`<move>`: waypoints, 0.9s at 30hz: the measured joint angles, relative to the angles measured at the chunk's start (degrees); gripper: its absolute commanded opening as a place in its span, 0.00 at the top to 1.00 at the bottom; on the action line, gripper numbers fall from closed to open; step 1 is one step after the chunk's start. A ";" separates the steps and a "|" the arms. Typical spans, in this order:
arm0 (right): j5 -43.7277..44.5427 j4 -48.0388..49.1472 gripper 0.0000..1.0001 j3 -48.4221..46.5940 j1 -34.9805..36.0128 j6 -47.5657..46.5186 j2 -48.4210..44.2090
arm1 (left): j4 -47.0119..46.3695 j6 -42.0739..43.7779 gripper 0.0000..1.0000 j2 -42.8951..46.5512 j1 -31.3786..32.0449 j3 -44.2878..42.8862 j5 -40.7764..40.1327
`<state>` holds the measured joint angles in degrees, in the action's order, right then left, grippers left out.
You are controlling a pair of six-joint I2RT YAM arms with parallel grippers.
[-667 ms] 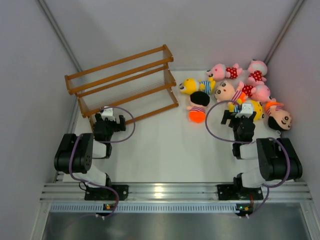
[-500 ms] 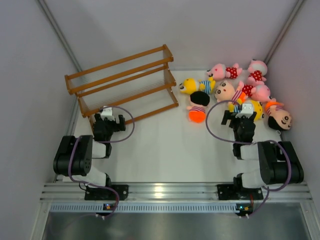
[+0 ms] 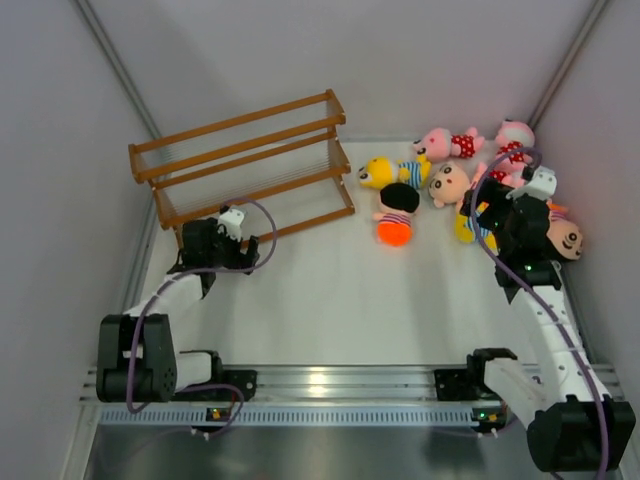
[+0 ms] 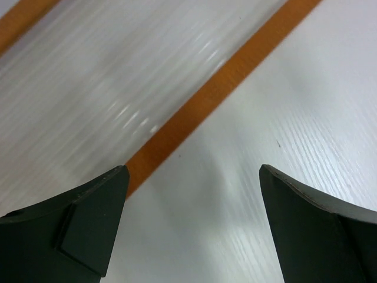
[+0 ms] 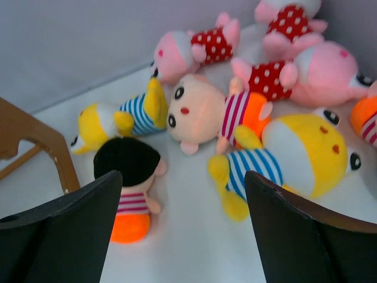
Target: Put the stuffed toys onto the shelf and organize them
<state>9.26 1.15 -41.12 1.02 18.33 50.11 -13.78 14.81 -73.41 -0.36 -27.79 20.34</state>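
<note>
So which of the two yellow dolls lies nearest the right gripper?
The yellow doll just ahead of the right gripper, beside the pink ones; the other yellow doll lies near the shelf.

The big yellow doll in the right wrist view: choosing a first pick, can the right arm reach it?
Probably yes: the open right gripper hangs just short of the yellow doll, nothing covers it, though a peach-faced doll crowds it.

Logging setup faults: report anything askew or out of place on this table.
The stuffed toys lie jumbled at the far right, none on the shelf, which stands skewed to the table edge. Nothing looks damaged.
</note>
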 measured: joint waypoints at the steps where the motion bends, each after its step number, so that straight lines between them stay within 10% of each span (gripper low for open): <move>1: -1.07 -3.19 0.24 -1.20 0.00 1.16 0.68 | 4.44 1.09 0.02 0.74 0.00 -1.38 -0.02; 18: -13.05 -6.49 0.24 -9.33 13.51 11.37 37.57 | 55.41 9.22 0.02 17.05 0.02 -22.64 0.00; 21: -14.78 -3.58 0.59 -14.03 13.51 12.09 45.53 | 59.49 8.50 0.02 16.72 0.02 -25.31 1.33; 22: -15.91 -2.05 0.95 -14.82 13.51 12.28 47.30 | 60.76 8.04 0.02 16.00 0.02 -26.75 2.19; 27: -19.02 2.14 1.00 -14.53 13.62 12.50 48.59 | 63.49 5.88 0.02 13.49 0.48 -33.20 7.13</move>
<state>-9.76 3.29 -55.66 14.63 30.83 98.70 49.71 20.69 -59.92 0.12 -60.99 27.46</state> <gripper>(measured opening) 0.020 0.983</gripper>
